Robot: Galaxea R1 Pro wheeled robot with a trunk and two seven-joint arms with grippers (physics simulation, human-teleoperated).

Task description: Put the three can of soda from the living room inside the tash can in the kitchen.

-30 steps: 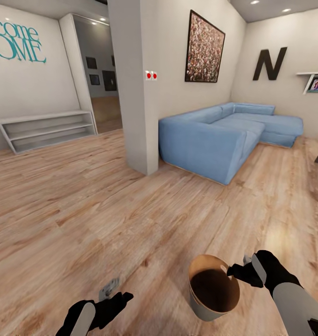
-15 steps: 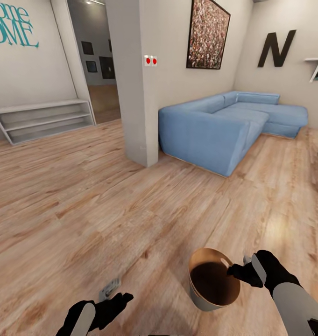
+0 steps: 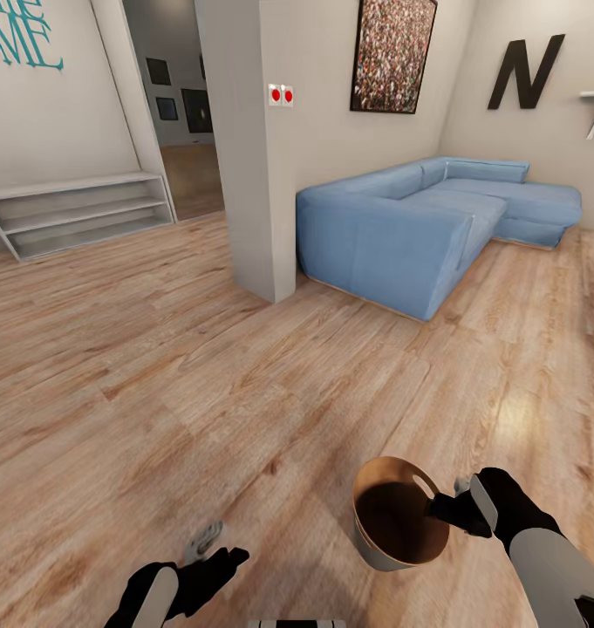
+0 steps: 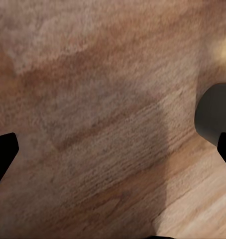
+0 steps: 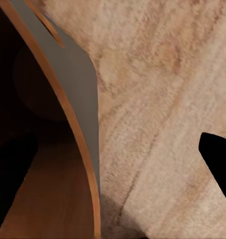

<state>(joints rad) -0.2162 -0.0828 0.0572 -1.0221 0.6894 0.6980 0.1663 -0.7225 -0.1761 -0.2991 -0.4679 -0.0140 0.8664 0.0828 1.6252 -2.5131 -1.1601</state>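
Two pincers show low in the head view: the right pincer clamped on the rim of the tash can, held above the wood floor; the left pincer spread apart, holding nothing; blue sofa ahead

Both arms end in glossy black, rounded wrist housings, like gloved fists. The right arm wears a smooth pale grey shell along the forearm, with a narrow grey strip running across the black wrist. The left arm shows a pale grey oval panel set into black casing. The left gripper has black fingers, with a small grey metal piece beside them. The right gripper is black, with a small grey metal piece on top. In the wrist views the fingertips are plain matte black.
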